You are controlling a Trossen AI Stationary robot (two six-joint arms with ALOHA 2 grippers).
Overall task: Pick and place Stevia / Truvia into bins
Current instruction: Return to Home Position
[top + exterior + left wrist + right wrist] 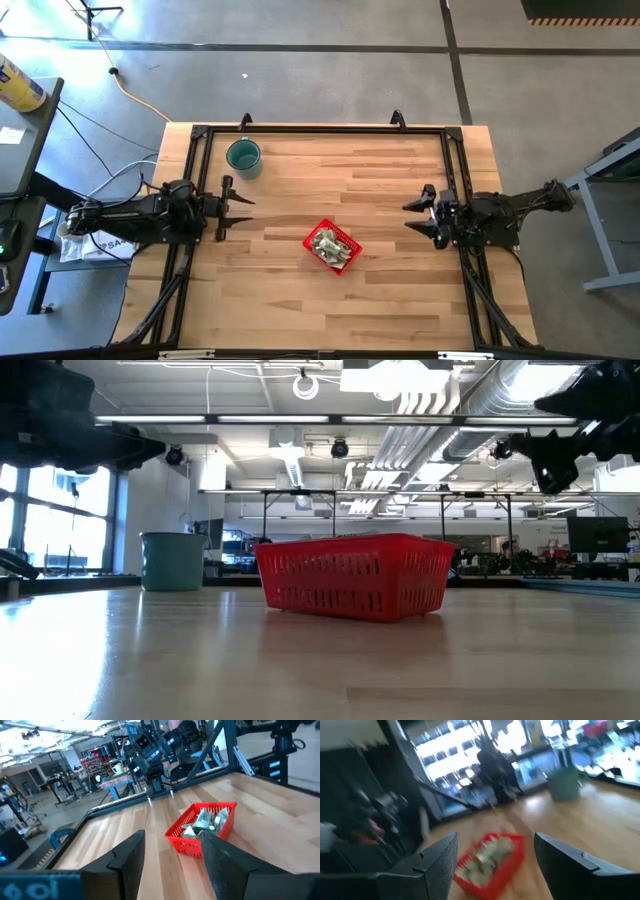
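Since every visible sachet lies in the red basket | left jaws, right jaws wide, empty, at opposite surface edges | home high, clear of basket.

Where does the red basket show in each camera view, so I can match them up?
High view: red basket mid-table, between the left gripper and right gripper, both with jaws open.
Low view: centre, on the table.
Left wrist view: just beyond that arm's jaws.
Right wrist view: blurred, between that arm's jaws.
Shared landmark: teal cup, in the high, low and right wrist views; not in the left wrist view.
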